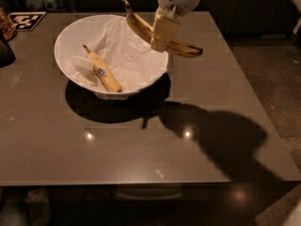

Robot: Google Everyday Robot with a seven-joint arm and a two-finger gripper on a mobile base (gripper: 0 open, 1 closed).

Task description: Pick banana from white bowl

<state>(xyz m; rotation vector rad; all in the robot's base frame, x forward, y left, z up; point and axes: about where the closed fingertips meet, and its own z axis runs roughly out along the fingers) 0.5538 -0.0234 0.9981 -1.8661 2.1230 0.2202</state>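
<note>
My gripper (161, 36) hangs from the top of the view, above the right rim of the white bowl (66, 60). It is shut on the banana (183, 47), a long speckled one with dark ends, gripped near its middle. The banana is held in the air above the bowl, its dark left tip pointing up and back and its right end out past the rim. The bowl is lined with crumpled white paper (122, 51). A shorter banana with a blue sticker (104, 73) lies inside the bowl at the left.
The bowl stands on a brown table (141, 149). A black-and-white marker tag (26, 20) lies at the far left corner. A dark object (5, 51) sits at the left edge. The table's right edge borders the floor (273, 79).
</note>
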